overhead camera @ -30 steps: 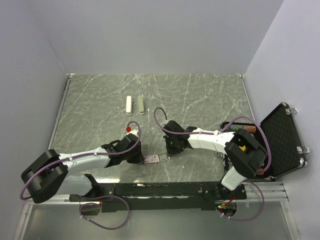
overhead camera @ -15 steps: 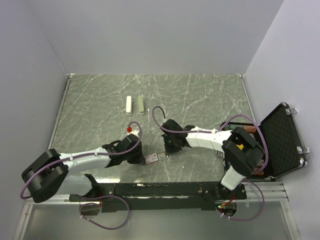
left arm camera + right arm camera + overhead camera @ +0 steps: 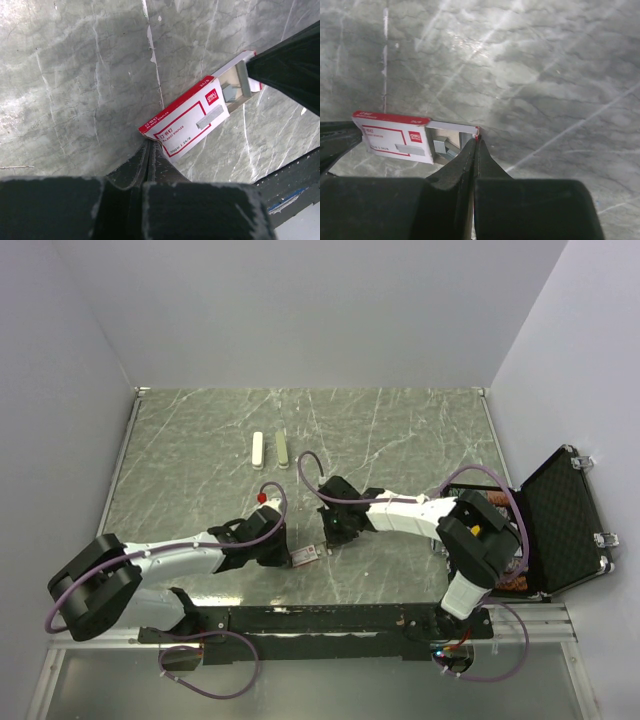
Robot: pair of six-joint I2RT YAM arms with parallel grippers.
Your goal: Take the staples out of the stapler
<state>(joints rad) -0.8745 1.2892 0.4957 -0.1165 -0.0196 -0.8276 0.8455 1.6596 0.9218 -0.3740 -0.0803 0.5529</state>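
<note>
Box-closing, seemingly | left fingers (image 3: 127, 172) pinched staple box (image 3: 187, 117), right fingers (image 3: 459, 162) pinched its tray (image 3: 445, 141) | next needed: stapler (image 3: 283, 451), well beyond both.

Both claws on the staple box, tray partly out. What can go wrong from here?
1. The right claw pinches only the thin end lip of the tray; it may slip off mid-push.
2. The left claw holds just one corner of the staple box, so the box could pivot or pop free.
3. Staple strips lie loose in the open tray; a tilt or jerk may spill them.
</note>
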